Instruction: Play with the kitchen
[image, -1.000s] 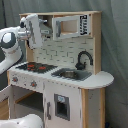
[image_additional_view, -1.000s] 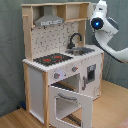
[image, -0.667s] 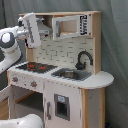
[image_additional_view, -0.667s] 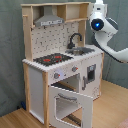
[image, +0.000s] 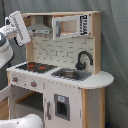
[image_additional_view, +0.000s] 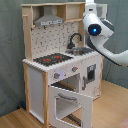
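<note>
**Arm lifted to the kitchen's top shelf, nothing touched yet**

I have the toy play kitchen (image: 60, 75) filling both exterior views, standing on the wood floor (image_additional_view: 15, 120) against a grey curtain (image: 115, 45). Its oven door (image_additional_view: 70, 102) hangs open toward 6 o'clock in the second exterior view, below the red-ringed hob (image_additional_view: 51, 59). The black faucet (image: 83, 59) arches over the sink (image: 70, 74).

Over the last second the arm (image_additional_view: 100, 35) has crept upward a little; its head now sits at about 1 o'clock of the kitchen in the second exterior view, level with the top shelf. In the first exterior view the gripper (image: 16, 25) hovers at 10 o'clock, just beside the grey hood (image: 39, 27). The fingers are spread wide.

I judge play has hardly begun: no contact is visible.
</note>
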